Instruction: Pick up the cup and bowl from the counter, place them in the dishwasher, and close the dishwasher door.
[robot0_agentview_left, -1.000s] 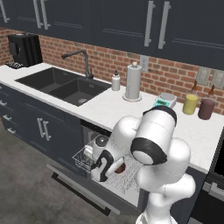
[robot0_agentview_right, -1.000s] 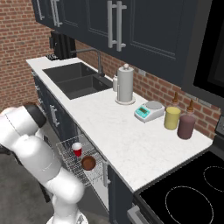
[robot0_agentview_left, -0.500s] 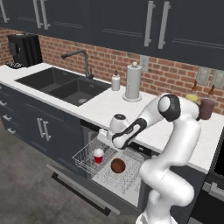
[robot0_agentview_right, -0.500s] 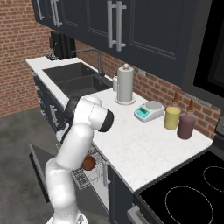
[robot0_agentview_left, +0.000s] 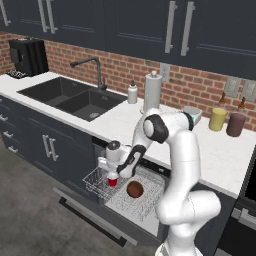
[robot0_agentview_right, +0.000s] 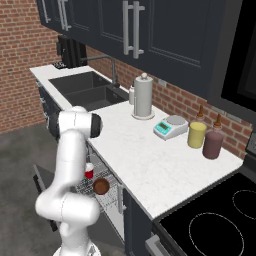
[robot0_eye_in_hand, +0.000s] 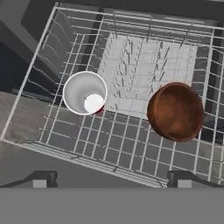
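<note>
The red cup (robot0_agentview_left: 113, 181) stands upright in the white wire rack (robot0_agentview_left: 145, 202) pulled out of the dishwasher, its white inside (robot0_eye_in_hand: 85, 93) facing up. Right beside it in the same rack lies the brown bowl (robot0_agentview_left: 135, 189); from the hand it sits right of the cup (robot0_eye_in_hand: 176, 111). My gripper (robot0_agentview_left: 113, 169) hangs just above the cup, open with nothing between its fingertips (robot0_eye_in_hand: 41, 179). The dishwasher door (robot0_agentview_left: 85, 212) lies folded down in front of the rack. From the right base, cup (robot0_agentview_right: 89, 171) and bowl (robot0_agentview_right: 101, 186) show beside my arm, under the counter (robot0_agentview_right: 145, 150).
On the counter (robot0_agentview_left: 220, 150) stand a paper towel roll (robot0_agentview_left: 152, 92), a scale (robot0_agentview_right: 170, 126), a yellow jar (robot0_agentview_left: 217, 119) and a maroon jar (robot0_agentview_left: 235, 124). A sink (robot0_agentview_left: 70, 97) lies to the left, a black stovetop (robot0_agentview_right: 220, 215) to the right.
My arm has unfolded from close to the base and reached out and down, bringing the open hand over the cup. Cup and bowl have stayed in the rack.
</note>
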